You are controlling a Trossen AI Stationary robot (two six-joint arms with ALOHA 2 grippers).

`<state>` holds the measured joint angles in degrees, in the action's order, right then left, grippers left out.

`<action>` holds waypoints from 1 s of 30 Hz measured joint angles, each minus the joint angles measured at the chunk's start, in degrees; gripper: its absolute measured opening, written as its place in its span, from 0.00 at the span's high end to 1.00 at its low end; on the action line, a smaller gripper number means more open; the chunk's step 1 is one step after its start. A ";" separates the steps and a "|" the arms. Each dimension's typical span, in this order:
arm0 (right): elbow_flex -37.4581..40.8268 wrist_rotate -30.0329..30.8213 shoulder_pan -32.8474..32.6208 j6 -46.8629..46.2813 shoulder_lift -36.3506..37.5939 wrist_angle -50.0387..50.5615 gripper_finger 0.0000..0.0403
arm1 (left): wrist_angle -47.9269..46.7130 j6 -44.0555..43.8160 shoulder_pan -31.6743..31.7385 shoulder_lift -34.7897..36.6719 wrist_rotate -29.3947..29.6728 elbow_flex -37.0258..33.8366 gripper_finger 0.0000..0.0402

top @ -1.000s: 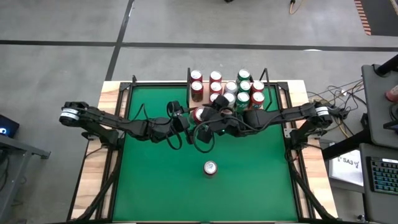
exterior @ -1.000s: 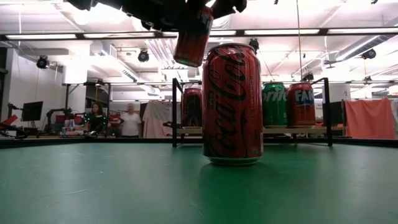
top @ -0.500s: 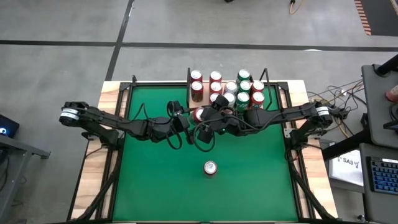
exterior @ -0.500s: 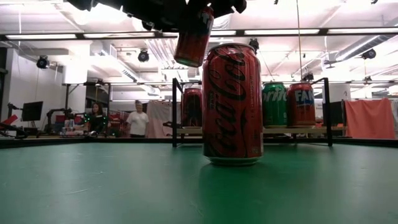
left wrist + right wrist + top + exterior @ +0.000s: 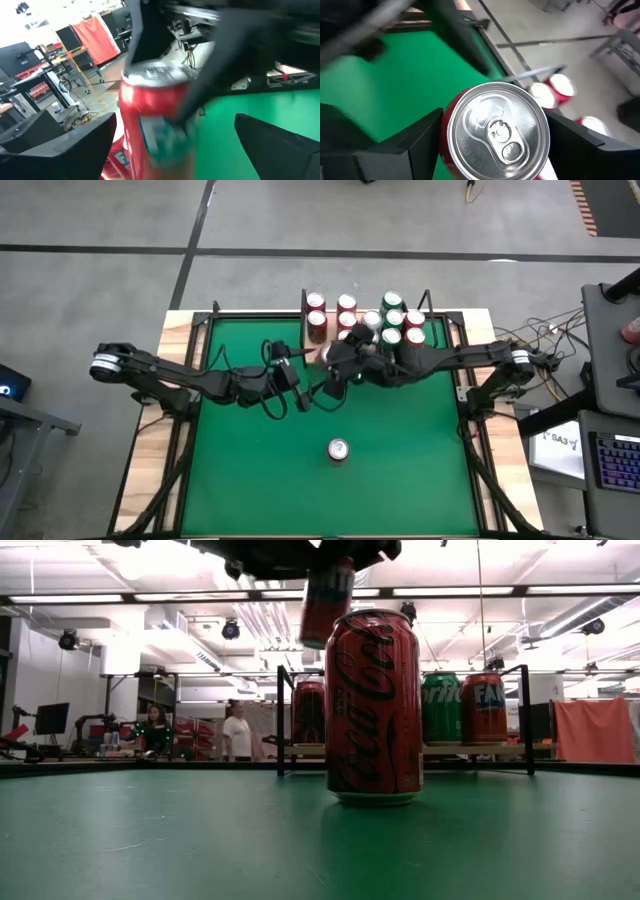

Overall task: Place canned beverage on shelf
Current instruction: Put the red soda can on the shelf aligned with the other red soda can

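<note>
Item: red can [image 5: 497, 131], smooth aluminium cylinder, silver lid with pull tab. Now pinched in the right claw [image 5: 338, 358] alone, lifted clear of the surface [image 5: 400, 470]. The left claw [image 5: 298, 392] has spread but is still beside it since a second ago: handover done, carry to shelf pending. The can appears tilted in the low view, though blur hinders certainty.

Item: shelf [image 5: 304, 317], tan board, thin black uprights, already crowded with cans.

Item: second red can [image 5: 338, 450], upright on green felt, untouched.
</note>
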<state>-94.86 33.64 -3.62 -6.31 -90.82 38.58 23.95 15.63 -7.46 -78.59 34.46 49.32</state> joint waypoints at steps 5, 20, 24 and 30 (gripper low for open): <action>-7.49 -0.35 4.97 1.56 0.24 11.94 0.31 | -5.34 2.27 0.01 3.78 0.10 -0.17 0.02; -18.99 -23.26 41.32 11.07 0.28 24.34 0.31 | -11.98 12.08 2.85 15.11 -7.23 -4.39 0.01; -18.15 -27.37 51.67 13.62 0.28 24.30 0.31 | -11.97 10.79 7.39 18.81 -15.19 -7.38 0.01; -13.73 -38.99 64.72 14.91 0.05 20.14 0.31 | -12.06 12.15 15.09 23.17 -22.47 -9.75 0.01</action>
<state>-108.59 -5.35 61.10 8.60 -90.78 58.72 11.89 27.78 7.62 -55.42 11.99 39.57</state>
